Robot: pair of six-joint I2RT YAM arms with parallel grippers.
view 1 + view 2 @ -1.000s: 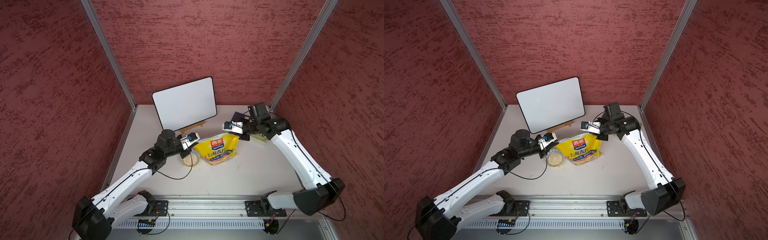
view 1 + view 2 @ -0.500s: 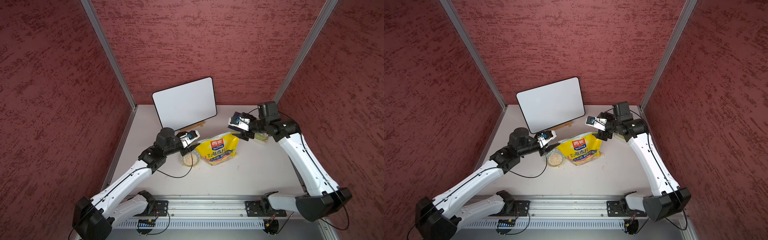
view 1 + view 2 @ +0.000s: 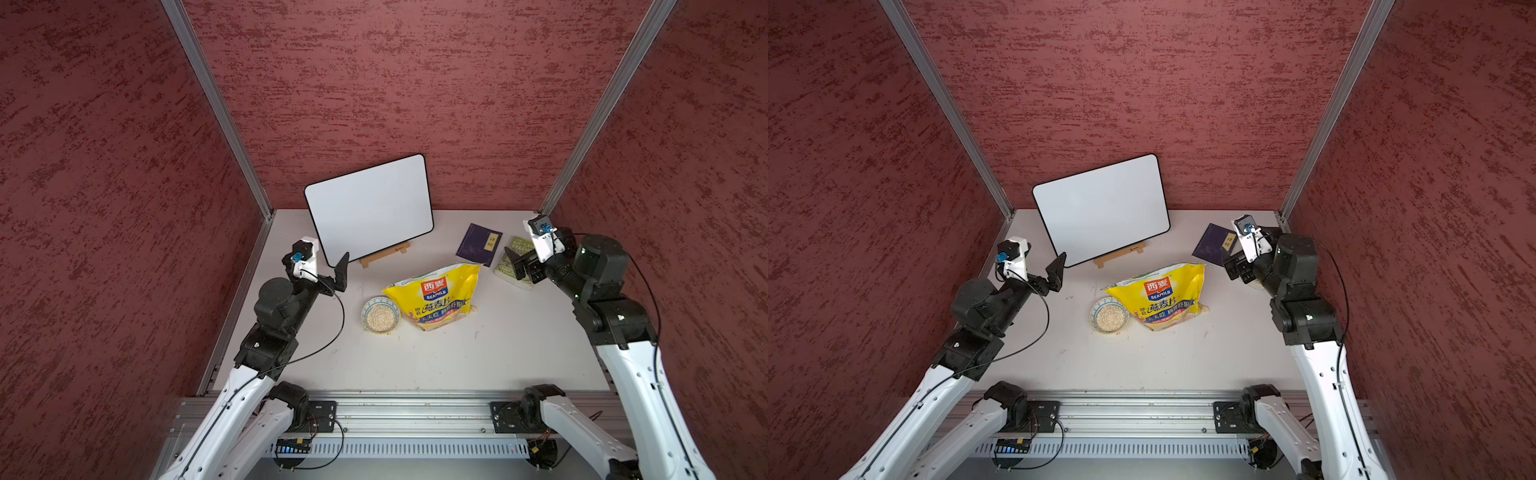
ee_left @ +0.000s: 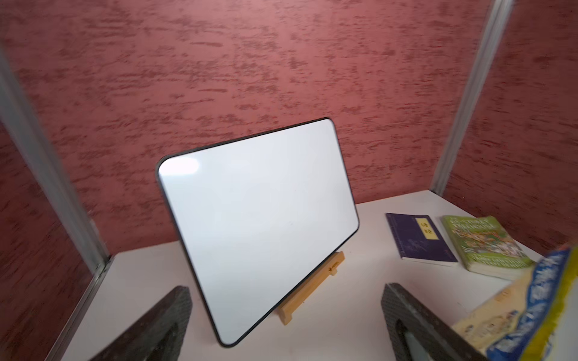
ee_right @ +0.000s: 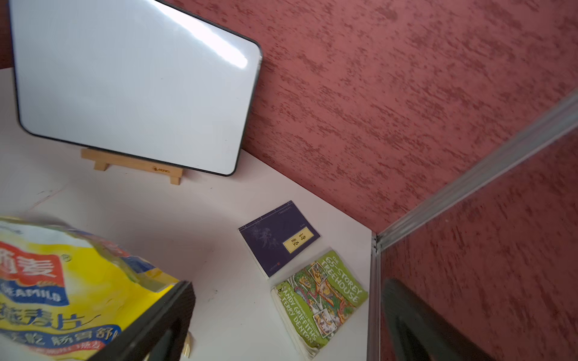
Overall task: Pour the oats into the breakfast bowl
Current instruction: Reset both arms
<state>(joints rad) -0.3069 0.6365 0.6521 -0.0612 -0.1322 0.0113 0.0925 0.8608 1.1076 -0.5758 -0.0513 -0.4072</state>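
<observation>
The breakfast bowl stands mid-table, with pale oats heaped inside it. The yellow oat bag stands upright against the bowl's right side, and nothing holds it. My left gripper hovers open to the left of the bowl, well clear of it. In the left wrist view its jaws stand wide with the whiteboard, its stand and the table between them, and the bag is off to one side. My right gripper is open over the green book, away from the bag.
A whiteboard leans on a wooden stand at the back. A purple book and a green book lie at the back right. A few loose flakes sit by the bag's lower right corner. Red walls close in three sides.
Both grippers have opened and let go of the bag's top corners. The left arm has drawn back leftward, the right arm rightward. The bag has stayed standing beside the bowl.
</observation>
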